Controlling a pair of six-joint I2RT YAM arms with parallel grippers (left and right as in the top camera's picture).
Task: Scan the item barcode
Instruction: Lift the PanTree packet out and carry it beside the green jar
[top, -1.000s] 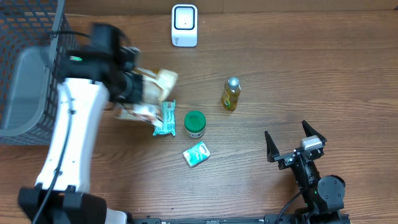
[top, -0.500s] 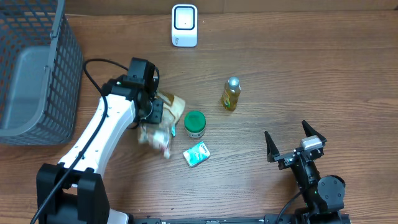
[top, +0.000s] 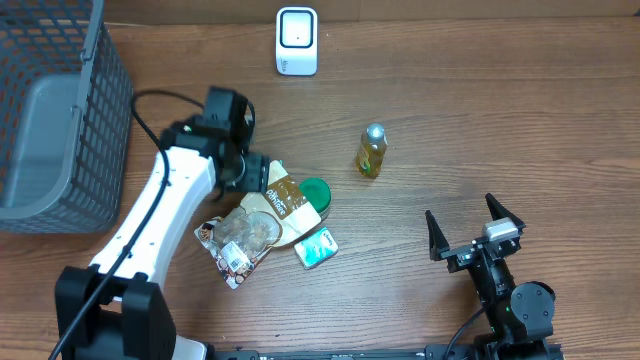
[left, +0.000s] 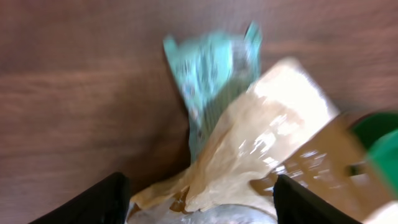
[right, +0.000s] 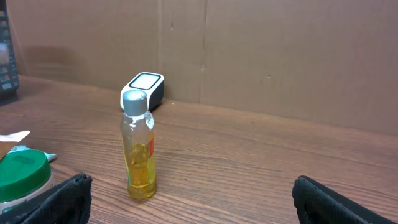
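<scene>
The item, a tan snack bag (top: 255, 218) with a clear window and a barcode patch, lies flat on the table. It partly covers a teal packet (left: 211, 68) and leans against a green-lidded jar (top: 319, 193). My left gripper (top: 252, 172) hovers over the bag's upper end, jaws wide apart, and the bag (left: 273, 137) sits loose between and below the fingers (left: 99, 202). The white scanner (top: 297, 40) stands at the back edge, also seen as the scanner (right: 144, 87) in the right wrist view. My right gripper (top: 476, 232) rests open at the front right.
A grey mesh basket (top: 55, 110) fills the far left. A small bottle of yellow liquid (top: 371, 151) stands right of centre, facing the right gripper. A teal box (top: 316, 247) lies just right of the bag's lower end.
The left arm swung from beside the basket toward the middle with the bag, set it down over the teal packet and opened its jaws. The right arm has not moved.
</scene>
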